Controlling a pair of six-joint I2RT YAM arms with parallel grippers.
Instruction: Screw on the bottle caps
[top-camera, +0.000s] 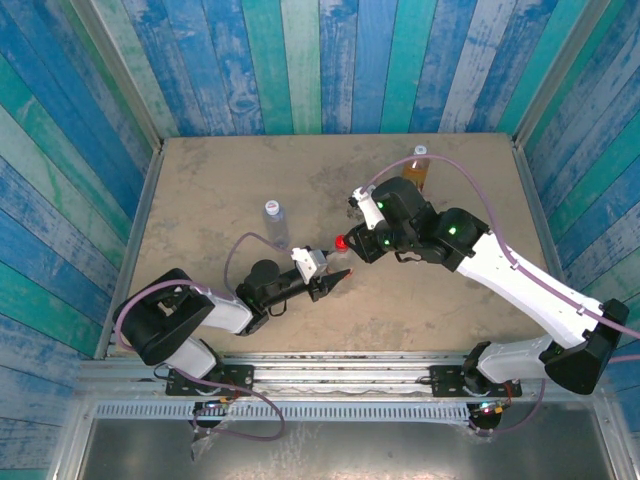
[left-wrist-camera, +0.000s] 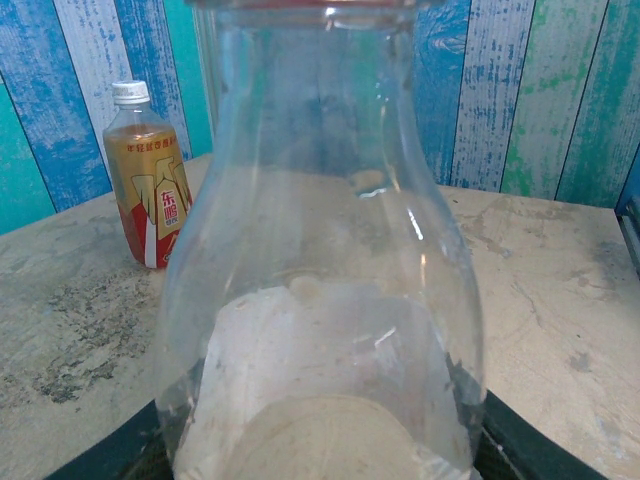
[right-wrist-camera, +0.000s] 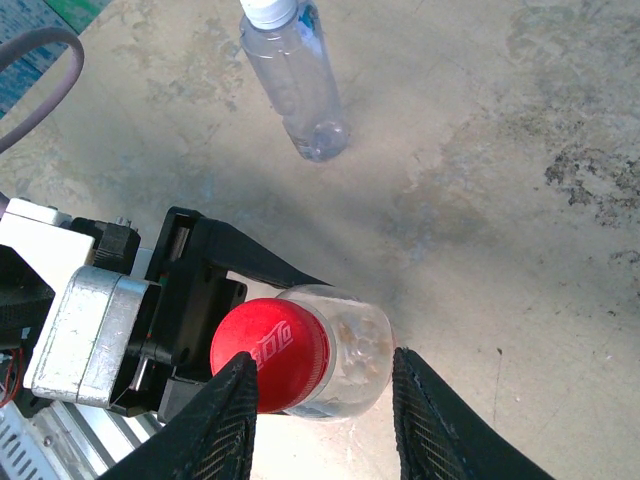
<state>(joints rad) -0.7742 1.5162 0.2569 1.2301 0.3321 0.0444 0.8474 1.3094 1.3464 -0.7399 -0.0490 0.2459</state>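
While the L end effector (top-camera: 335, 278), near-centre on the table (top-camera: 230, 190), clamps the lower body of the clear bottle (left-wrist-camera: 320, 250), that bottle stands upright w/ its long axis vertical and the red cap (right-wrist-camera: 270, 352) on its neck. R end effector (right-wrist-camera: 322, 356) hangs by the cap, at a slant to that axis, w/ its jaws apart and wider than the cap.

In the R wrist view the cap sits off-centre between the jaws, toward 9 o'clock. The finger there overlaps the cap's rim, and the 3 o'clock finger is clear of it. So the coming twist, I judge, turns on centring the jaws on the cap before closing. R arm is the one at the cap; L only steadies.

Farther out in the top view, approx 10 o'clock from the held bottle, the bluish bottle (right-wrist-camera: 295, 85) stands capped. At approx 1–2 o'clock, near the far edge, is the amber bottle (left-wrist-camera: 150, 190) w/ a white cap (left-wrist-camera: 130, 92).

Hidden: neck threads under the red cap, so can't tell how far it's seated. L fingers are mostly cut off in the L wrist view.
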